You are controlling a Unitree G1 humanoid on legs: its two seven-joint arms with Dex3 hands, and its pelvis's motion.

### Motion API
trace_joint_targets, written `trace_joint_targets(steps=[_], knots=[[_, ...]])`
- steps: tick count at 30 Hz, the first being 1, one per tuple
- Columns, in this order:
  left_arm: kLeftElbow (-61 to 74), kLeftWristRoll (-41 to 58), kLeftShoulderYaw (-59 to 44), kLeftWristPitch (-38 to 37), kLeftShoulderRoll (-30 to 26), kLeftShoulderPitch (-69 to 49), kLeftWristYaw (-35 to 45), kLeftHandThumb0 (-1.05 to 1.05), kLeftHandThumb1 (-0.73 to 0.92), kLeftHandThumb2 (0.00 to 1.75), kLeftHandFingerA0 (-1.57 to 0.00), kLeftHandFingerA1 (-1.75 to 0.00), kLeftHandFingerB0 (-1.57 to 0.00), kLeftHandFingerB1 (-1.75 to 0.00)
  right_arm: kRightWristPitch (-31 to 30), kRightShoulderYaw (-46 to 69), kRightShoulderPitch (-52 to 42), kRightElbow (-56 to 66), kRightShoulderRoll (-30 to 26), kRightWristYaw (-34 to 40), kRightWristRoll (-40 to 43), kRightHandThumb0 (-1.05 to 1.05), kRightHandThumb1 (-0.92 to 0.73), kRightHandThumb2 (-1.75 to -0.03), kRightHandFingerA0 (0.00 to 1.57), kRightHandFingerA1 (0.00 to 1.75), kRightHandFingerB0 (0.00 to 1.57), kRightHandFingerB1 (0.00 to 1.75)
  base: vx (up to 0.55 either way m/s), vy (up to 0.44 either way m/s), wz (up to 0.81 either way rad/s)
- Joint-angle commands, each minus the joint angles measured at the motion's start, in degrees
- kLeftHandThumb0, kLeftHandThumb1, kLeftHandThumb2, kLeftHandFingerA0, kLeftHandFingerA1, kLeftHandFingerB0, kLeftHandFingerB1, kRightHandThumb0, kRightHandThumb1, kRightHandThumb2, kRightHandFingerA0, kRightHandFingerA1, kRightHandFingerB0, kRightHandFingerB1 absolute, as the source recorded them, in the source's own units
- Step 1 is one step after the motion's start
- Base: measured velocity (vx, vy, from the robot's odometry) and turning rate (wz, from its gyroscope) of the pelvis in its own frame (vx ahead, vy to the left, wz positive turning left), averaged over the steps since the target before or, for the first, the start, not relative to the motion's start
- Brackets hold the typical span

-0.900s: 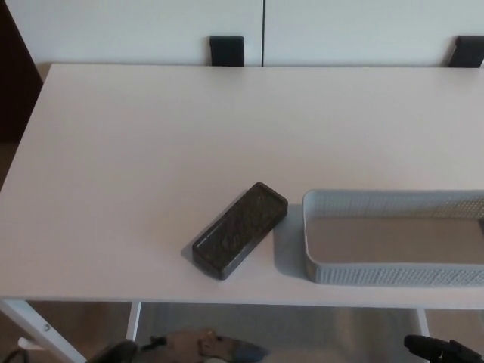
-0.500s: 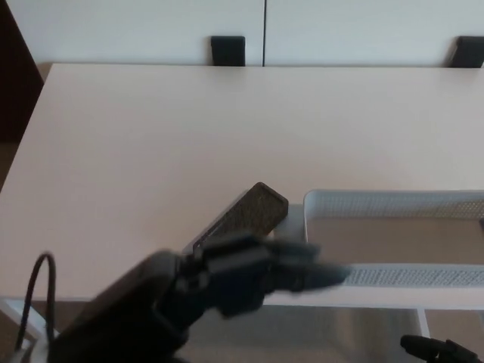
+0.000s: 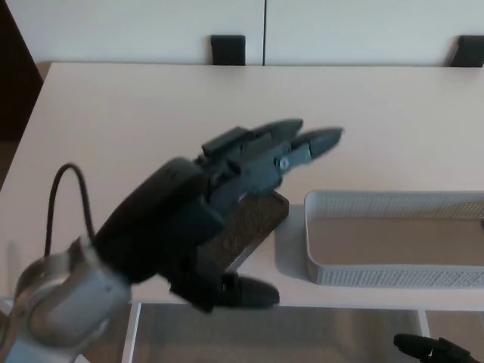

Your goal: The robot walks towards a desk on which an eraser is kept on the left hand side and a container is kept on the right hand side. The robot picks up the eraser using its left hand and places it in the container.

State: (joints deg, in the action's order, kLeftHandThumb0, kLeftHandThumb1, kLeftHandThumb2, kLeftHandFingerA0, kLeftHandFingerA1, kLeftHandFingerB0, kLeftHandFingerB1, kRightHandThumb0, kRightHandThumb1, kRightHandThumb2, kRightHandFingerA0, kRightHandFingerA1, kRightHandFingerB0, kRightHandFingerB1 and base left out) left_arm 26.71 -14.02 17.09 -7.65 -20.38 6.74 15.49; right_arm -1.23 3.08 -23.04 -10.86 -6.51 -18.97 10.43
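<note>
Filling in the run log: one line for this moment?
left hand: open, above eraser | eraser: on desk, not gripped | container: empty

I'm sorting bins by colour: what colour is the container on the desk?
Pale grey with a fine perforated mesh wall; the container shows in the head view.

We count 1 eraser, 1 white mesh container and 1 desk. We see 2 dark blocks at the desk's far edge, one mid, one far right. Robot hands: 1 fully in view, the left hand.
</note>
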Motion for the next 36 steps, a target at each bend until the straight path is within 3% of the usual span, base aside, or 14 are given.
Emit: trace_joint_targets(steps=[1, 9, 11, 20, 36], knots=[[-18.99, -29.09, 4.83, 26.46, 4.34, 10.06, -9.55, -0.31, 0.24, 0.62, 0.00, -0.15, 0.00, -0.15, -0.73, 0.06, 0.27, 0.29, -1.34, 1.02, -1.58, -0.34, -0.47, -0.54, 0.59, 0.66, 0.48, 0.55, 0.00, 0.000, 0.00], [-24.92, -34.53, 8.80, 33.15, 8.28, 11.45, -11.07, -0.38, 0.28, 0.63, 0.00, -0.09, 0.00, -0.13, -0.55, -0.34, 0.30, 0.33, -1.81, 0.99, -2.14, -0.34, -0.48, -0.54, 0.59, 0.66, 0.46, 0.54, 0.00, 0.000, 0.00], [-26.74, -35.73, 10.13, 34.60, 9.24, 12.04, -10.85, -0.44, 0.30, 0.61, 0.00, 0.00, 0.00, -0.02, -0.78, -0.34, 0.53, 0.48, -1.66, 0.81, -1.80, -0.34, -0.48, -0.54, 0.57, 0.65, 0.46, 0.53, 0.00, 0.000, 0.00], [-32.76, -38.86, 14.43, 35.47, 12.35, 10.20, -14.68, -0.44, 0.33, 0.67, 0.00, -0.11, -0.01, -0.17, -1.01, -0.83, -0.63, 1.73, -1.76, 1.62, -3.09, -0.38, -0.49, -0.54, 0.58, 0.64, 0.46, 0.52, 0.00, 0.000, 0.00], [-39.32, -43.19, 18.02, 38.25, 15.16, 8.83, -20.90, -0.43, 0.33, 0.69, 0.00, -0.16, 0.00, -0.19, -0.08, -0.99, -0.99, 1.21, -1.52, 2.24, -4.49, -0.37, -0.50, -0.54, 0.62, 0.63, 0.47, 0.51, 0.00, 0.000, 0.00]])
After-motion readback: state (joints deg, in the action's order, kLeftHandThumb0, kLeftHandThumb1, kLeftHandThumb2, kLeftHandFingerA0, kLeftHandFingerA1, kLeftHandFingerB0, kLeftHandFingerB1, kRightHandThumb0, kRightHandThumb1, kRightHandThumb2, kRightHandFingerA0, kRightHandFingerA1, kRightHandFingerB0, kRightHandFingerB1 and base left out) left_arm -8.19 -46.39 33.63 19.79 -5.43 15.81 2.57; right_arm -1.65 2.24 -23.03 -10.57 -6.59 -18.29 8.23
